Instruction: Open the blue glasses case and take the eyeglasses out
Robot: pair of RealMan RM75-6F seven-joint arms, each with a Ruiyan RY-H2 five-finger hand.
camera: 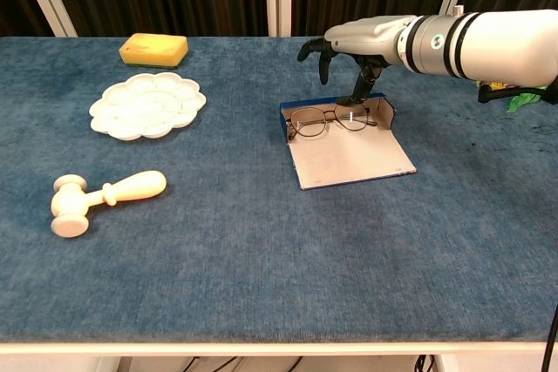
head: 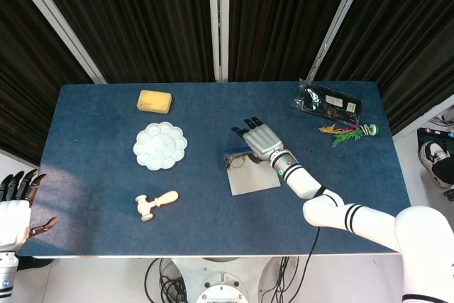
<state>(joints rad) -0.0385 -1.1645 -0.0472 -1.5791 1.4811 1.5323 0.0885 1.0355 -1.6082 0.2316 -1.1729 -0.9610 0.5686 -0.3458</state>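
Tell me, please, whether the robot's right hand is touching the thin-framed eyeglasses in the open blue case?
Cannot tell. In the chest view the right hand reaches one digit down to the eyeglasses, but neither contact nor gap shows plainly.

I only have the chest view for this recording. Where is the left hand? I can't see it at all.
Observer: In the head view, the left hand hangs off the near left corner of the table, fingers apart, holding nothing.
Reviewer: Is anything at the far right corner, behind the right arm?
Observer: Yes, a black packet lies there.
Reviewer: From above, are the eyeglasses fully visible?
Observer: No. The right hand hides part of the eyeglasses, and only the end nearest the plate side shows.
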